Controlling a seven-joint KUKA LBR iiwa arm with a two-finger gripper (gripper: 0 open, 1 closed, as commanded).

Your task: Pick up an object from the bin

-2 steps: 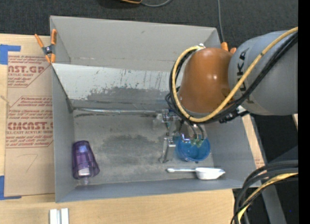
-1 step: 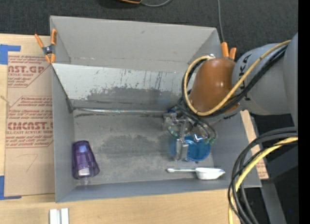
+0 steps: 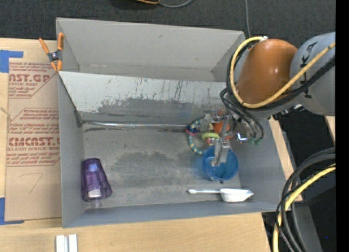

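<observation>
Hanging over the right part of the grey bin (image 3: 142,163) in the camera view, the gripper (image 3: 220,160) is above a blue round dish (image 3: 232,168). I cannot tell whether its jaws are parted or clenched. A pinch on the curved rim could slip and knock the white spoon (image 3: 221,193) just beside it.

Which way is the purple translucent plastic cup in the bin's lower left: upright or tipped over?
Tipped: the purple translucent plastic cup lies lengthwise on the grey bin floor.

The arm (image 3: 319,76) reaches in from the right, its orange-covered wrist (image 3: 266,71) bent over, the pincer (image 3: 220,162) pointing down.
</observation>
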